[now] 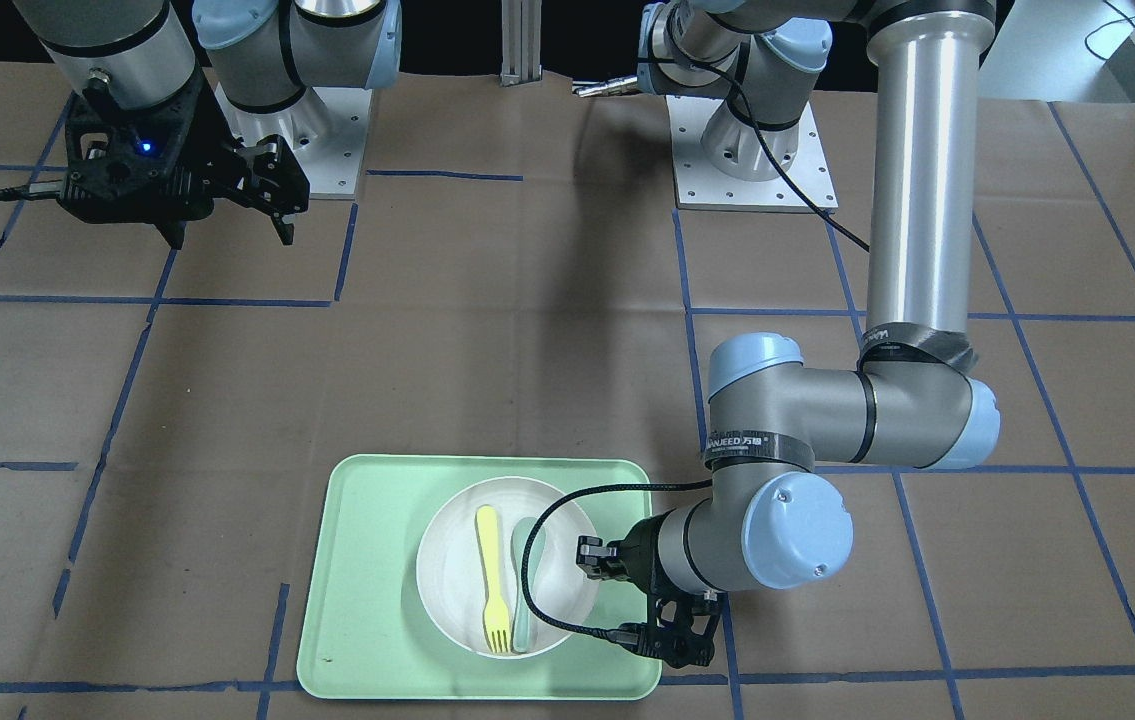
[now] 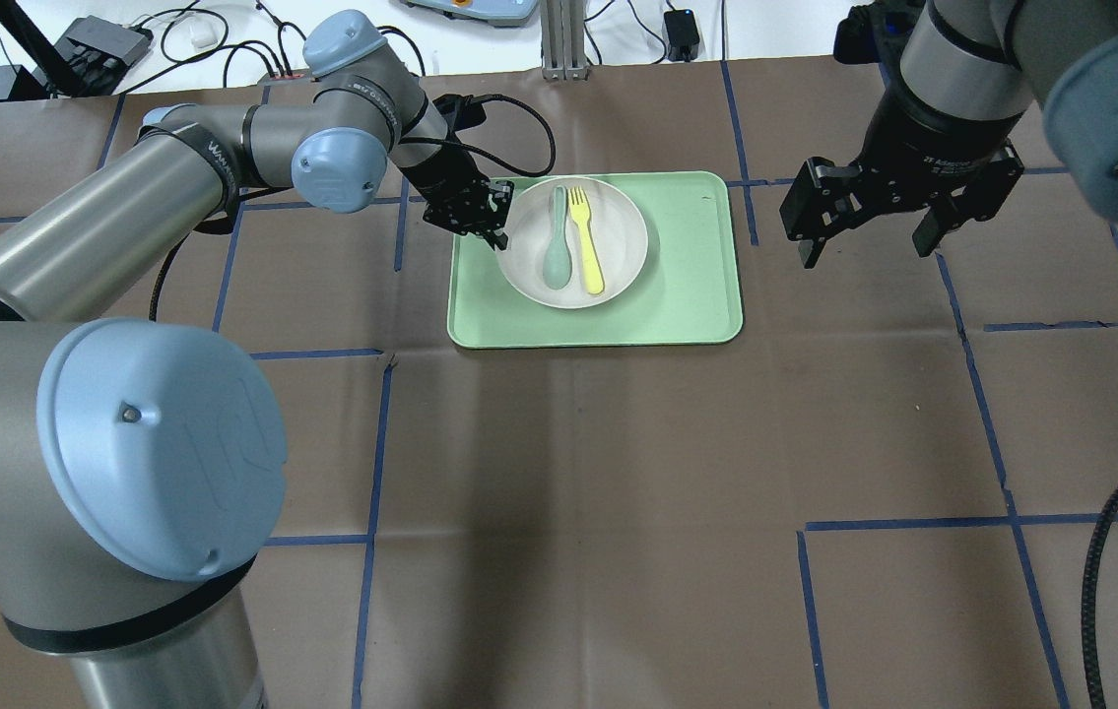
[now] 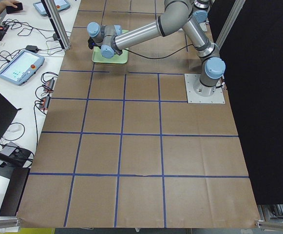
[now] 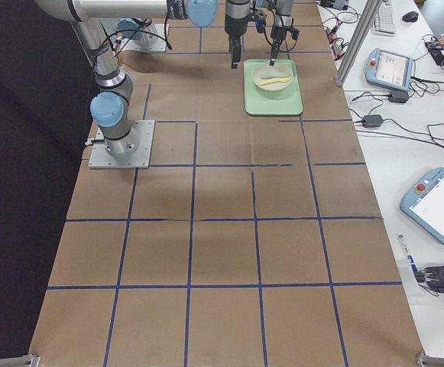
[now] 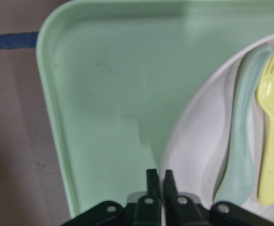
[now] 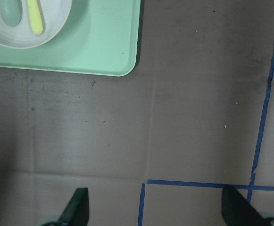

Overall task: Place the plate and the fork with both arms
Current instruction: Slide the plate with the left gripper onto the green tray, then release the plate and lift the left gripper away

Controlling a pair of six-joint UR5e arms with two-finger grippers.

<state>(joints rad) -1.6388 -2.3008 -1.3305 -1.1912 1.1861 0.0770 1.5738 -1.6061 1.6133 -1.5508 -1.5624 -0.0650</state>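
Observation:
The off-white plate (image 2: pixel 623 231) sits on the mint-green tray (image 2: pixel 687 286). The pale-yellow fork (image 2: pixel 585 241) lies in the plate beside a grey-green spoon (image 2: pixel 557 251). My left gripper (image 2: pixel 494 222) is at the plate's left rim. In the left wrist view its fingers (image 5: pixel 151 181) are shut on the rim of the plate (image 5: pixel 198 141), with the fork (image 5: pixel 271 136) off to the right. My right gripper (image 2: pixel 864 241) is open and empty above the bare table, to the right of the tray. Its wrist view shows the plate (image 6: pixel 56 23) at the top left.
The table is covered in brown paper with blue tape lines (image 2: pixel 972 394). The tray's corner (image 6: pixel 127 66) lies well apart from my right gripper's fingers (image 6: pixel 78 207). Operator tables with pendants (image 4: pixel 439 202) stand beyond the far edge.

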